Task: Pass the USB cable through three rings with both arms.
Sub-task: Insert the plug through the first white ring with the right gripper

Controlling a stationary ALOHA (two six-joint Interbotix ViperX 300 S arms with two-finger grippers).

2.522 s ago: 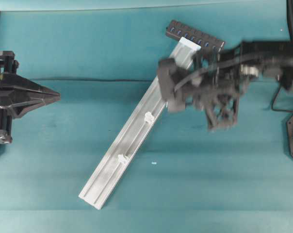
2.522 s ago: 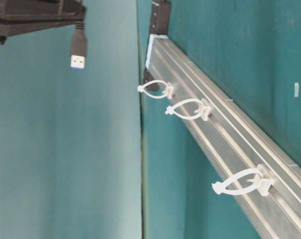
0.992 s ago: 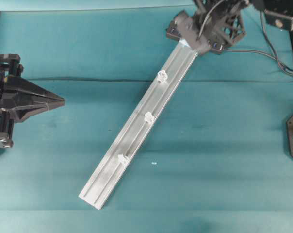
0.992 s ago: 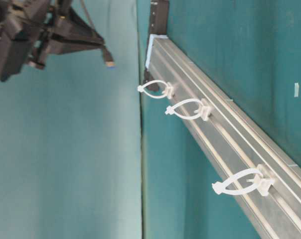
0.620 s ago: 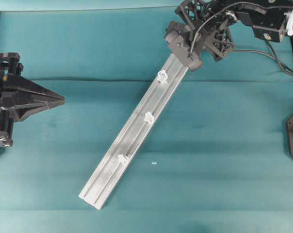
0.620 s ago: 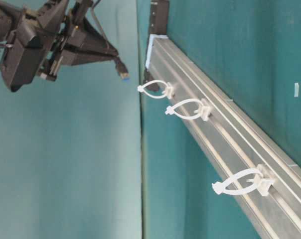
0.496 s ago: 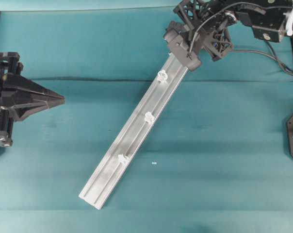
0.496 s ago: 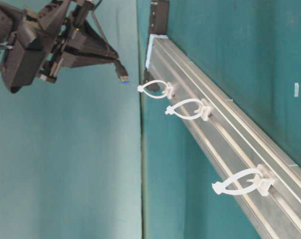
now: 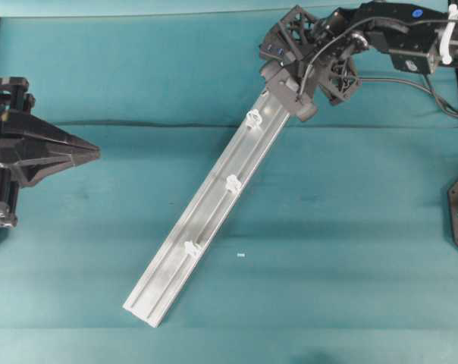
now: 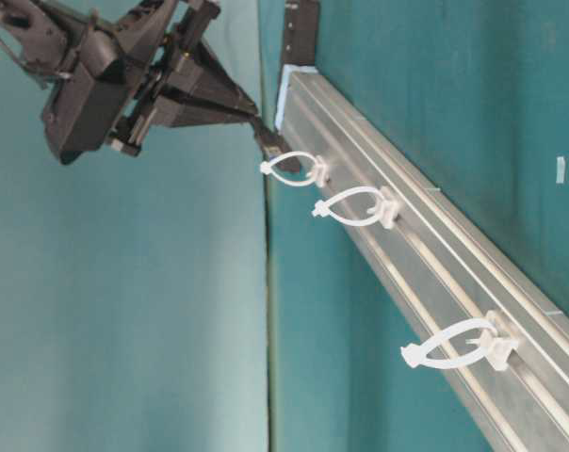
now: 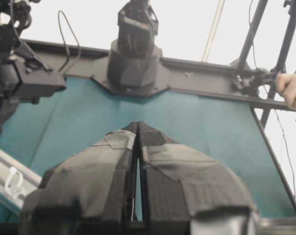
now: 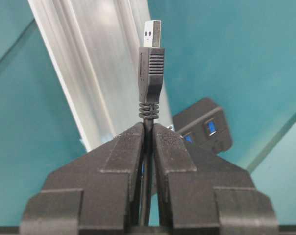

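My right gripper (image 12: 148, 128) is shut on the USB cable just behind its plug (image 12: 150, 73), which sticks out past the fingertips over the silver rail (image 12: 99, 73). In the table-level view the plug (image 10: 271, 144) sits just above the tip of the first ring (image 10: 294, 168); I cannot tell whether they touch. Three whitish rings (image 9: 252, 118) (image 9: 233, 183) (image 9: 191, 248) stand along the rail (image 9: 214, 208). My right gripper (image 9: 293, 95) hovers at the rail's upper end. My left gripper (image 9: 96, 154) is shut and empty at the far left, also in its wrist view (image 11: 137, 125).
The black hub with blue sockets (image 12: 204, 128) lies at the rail's far end, mostly hidden under the right arm (image 9: 268, 47). A small white scrap (image 9: 240, 255) lies right of the rail. A person's hand (image 11: 291, 90) is at the frame beyond the table.
My right gripper has swung toward the back and come down with the plug, which now sits right at the first ring. My left gripper has stayed put.
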